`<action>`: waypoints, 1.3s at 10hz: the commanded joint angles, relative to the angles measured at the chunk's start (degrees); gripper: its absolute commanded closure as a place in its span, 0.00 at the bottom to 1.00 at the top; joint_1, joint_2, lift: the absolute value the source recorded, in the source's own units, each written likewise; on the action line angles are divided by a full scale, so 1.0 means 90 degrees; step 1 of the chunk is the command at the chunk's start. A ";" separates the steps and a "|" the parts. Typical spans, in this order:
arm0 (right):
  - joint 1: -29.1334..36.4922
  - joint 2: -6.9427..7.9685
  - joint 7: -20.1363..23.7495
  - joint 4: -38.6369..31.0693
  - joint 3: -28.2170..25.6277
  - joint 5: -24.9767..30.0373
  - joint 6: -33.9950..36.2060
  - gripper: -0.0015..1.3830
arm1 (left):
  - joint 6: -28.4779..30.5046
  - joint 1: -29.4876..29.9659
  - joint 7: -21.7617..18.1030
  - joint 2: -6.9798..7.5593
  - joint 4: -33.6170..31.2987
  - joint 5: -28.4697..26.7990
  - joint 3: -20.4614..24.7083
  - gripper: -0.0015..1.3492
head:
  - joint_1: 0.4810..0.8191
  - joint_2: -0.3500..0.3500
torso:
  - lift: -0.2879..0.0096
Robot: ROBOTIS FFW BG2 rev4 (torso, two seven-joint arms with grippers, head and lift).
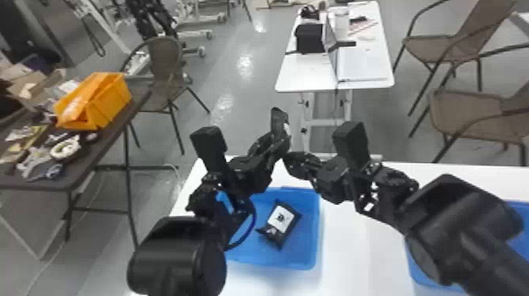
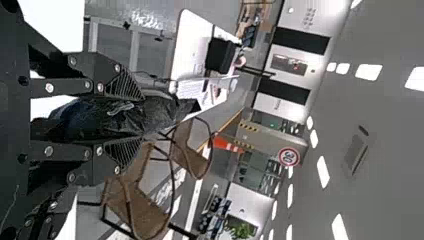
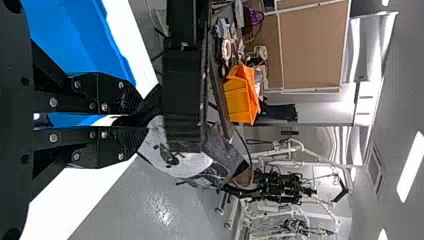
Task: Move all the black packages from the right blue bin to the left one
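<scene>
Above the left blue bin's (image 1: 319, 236) far edge, my left gripper (image 1: 275, 142) holds a black package (image 1: 279, 115) raised. In the left wrist view, both fingers of the left gripper (image 2: 125, 117) press the dark package (image 2: 160, 114) from either side. My right gripper (image 1: 293, 159) meets it from the right; in the right wrist view, the right gripper (image 3: 131, 120) is shut on a dark corner of this package (image 3: 187, 162), whose white label shows. Another black package (image 1: 280, 224) with a white label lies in the left bin. The right arm partly covers the right blue bin (image 1: 417, 267).
Both bins stand on a white table (image 1: 354, 252). Off to the left is a dark table (image 1: 90, 153) with an orange bin (image 1: 114, 98) and clutter. Beyond are another white table (image 1: 307, 76) and brown chairs (image 1: 464, 106).
</scene>
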 commanded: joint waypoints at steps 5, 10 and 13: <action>0.0409 0.0107 0.0147 -0.0035 -0.0598 0.0287 -0.0377 0.43 | -0.0891 0.0288 0.0152 -0.0051 -0.0034 -0.0012 0.0103 0.90 | 0.63 0.90 | 0.97; 0.2616 0.0732 0.0195 -0.1646 -0.3713 0.1322 0.0278 0.11 | -0.0960 0.1147 0.0152 -0.0051 0.0737 -0.0949 0.0679 0.90 | 0.63 0.80 | 0.97; 0.2763 0.0732 0.0195 -0.1773 -0.3928 0.1312 0.0346 0.12 | -0.1272 0.1030 0.0133 -0.0051 0.1411 -0.0979 0.0689 0.86 | 0.63 0.74 | 0.97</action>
